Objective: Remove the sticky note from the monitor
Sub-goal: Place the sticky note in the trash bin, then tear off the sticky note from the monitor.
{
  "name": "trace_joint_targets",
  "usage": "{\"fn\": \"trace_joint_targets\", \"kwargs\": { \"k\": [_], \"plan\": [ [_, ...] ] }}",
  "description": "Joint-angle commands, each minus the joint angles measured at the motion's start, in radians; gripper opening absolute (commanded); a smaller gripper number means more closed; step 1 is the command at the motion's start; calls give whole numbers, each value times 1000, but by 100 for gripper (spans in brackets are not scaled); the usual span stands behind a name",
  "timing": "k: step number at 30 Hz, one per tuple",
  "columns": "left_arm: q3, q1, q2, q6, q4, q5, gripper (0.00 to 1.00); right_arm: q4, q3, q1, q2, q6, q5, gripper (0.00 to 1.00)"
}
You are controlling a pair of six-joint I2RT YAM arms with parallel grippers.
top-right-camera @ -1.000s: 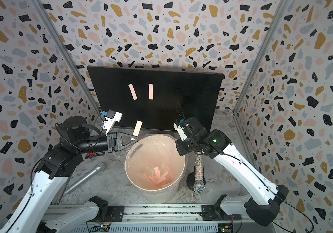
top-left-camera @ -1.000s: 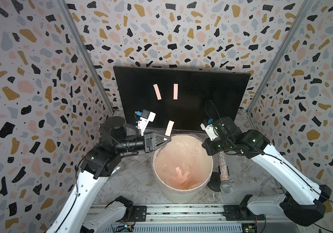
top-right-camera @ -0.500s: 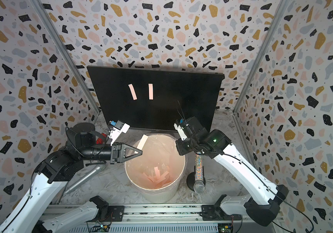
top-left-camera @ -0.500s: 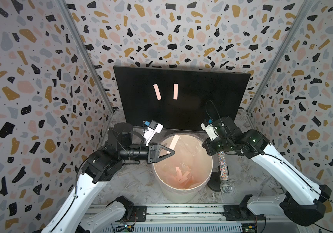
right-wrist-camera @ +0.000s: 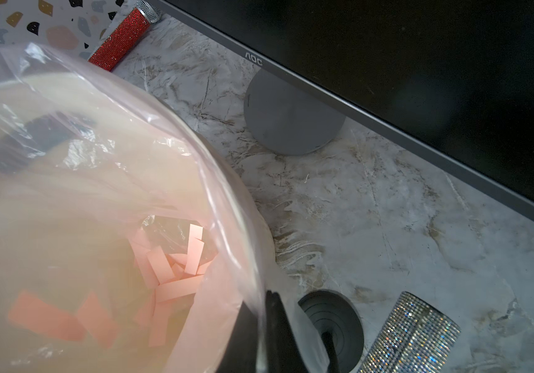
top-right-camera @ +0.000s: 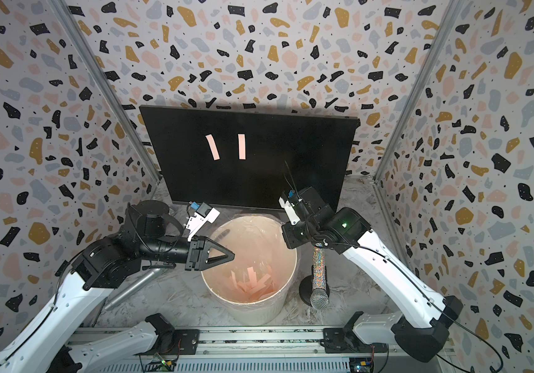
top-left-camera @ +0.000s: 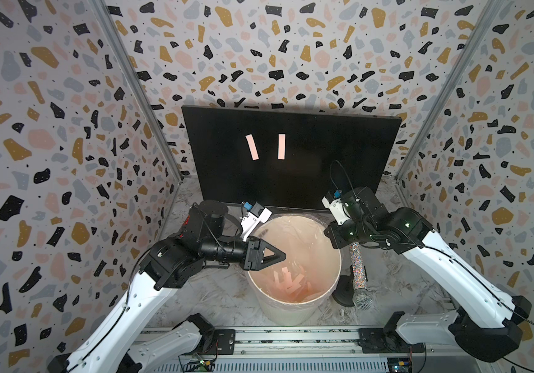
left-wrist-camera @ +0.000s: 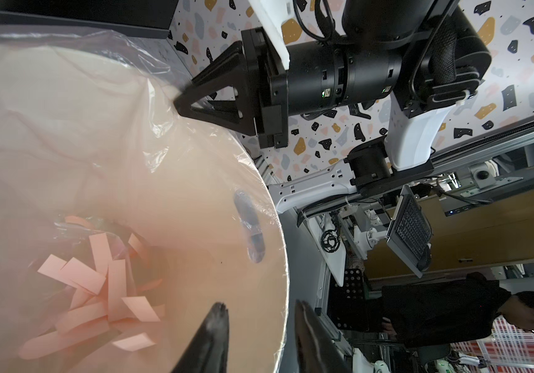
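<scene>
Two sticky notes (top-left-camera: 251, 147) well beyond left end effector (top-left-camera: 281, 256)

You are working in a robotics lab. A booth of terrazzo-print wall panels (top-left-camera: 49, 135) encloses two white-and-black robot arms (top-left-camera: 136, 310) on a grey aluminium rail (top-left-camera: 291, 336). Past it, the left wrist view shows a black keyboard (left-wrist-camera: 409, 234) on a stand and what looks like more rigs.

Two sticky notes (top-left-camera: 252, 147) on monitor (top-left-camera: 323, 145); left gripper (top-left-camera: 282, 257) over bucket (top-left-camera: 338, 269)
</scene>
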Motion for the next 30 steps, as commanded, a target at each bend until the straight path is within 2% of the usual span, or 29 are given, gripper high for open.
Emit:
{"fn": "trace_joint_targets", "kwargs": {
  "k": [1,8,12,21,24,30],
  "plan": [
    [26,-9,2,24,7,-14,40,36,21,-3,-27,24,5,3],
    [42,-9,-5,26,26,-62,41,36,15,-3,-30,27,4,3],
    [43,-9,-1,10,67,-75,46,36,10,-3,-31,27,5,3],
    [90,-9,18,0,211,-170,70,36,7,-4,-32,26,8,3],
    [134,-7,47,15,221,-187,73,36,7,-3,-32,24,8,3],
    [220,20,109,42,207,-232,89,38,4,-3,-34,26,5,3]
  ]
}}
